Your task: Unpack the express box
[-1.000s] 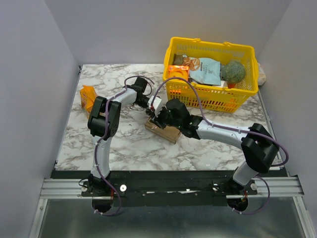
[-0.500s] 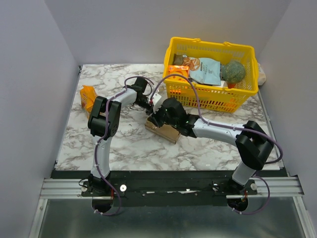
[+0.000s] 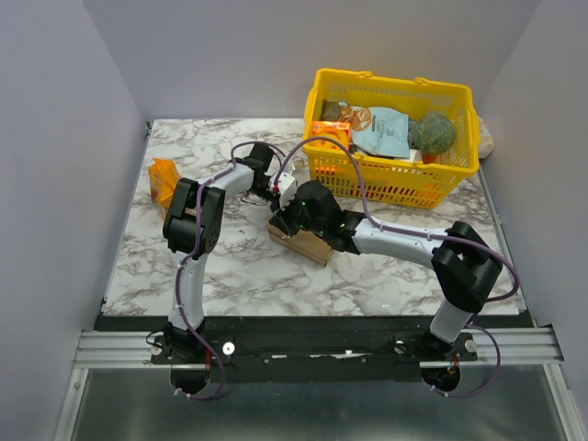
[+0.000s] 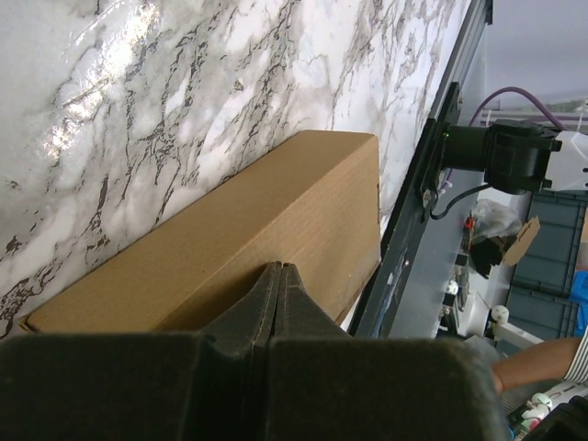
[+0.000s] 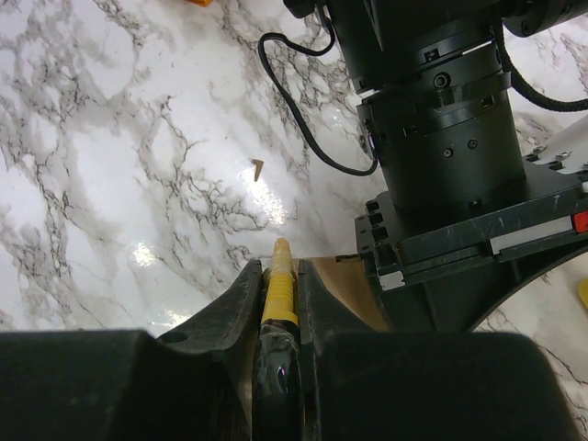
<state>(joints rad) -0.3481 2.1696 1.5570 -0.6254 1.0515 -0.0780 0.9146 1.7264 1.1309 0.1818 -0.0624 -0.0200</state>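
We find the express box [image 3: 301,244] lying flat, near the yellow basket [image 3: 397,189], off its left front corner. Our left gripper [image 4: 278,272] is pressed together over the box top (contact unclear). The right gripper [image 5: 280,267] pinches a slim yellow tool [image 5: 279,296].

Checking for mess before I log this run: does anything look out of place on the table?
Only a tiny brown scrap lying loose on the marble table, just beyond the right gripper, which is shut on a yellow tool. Too small to identify.
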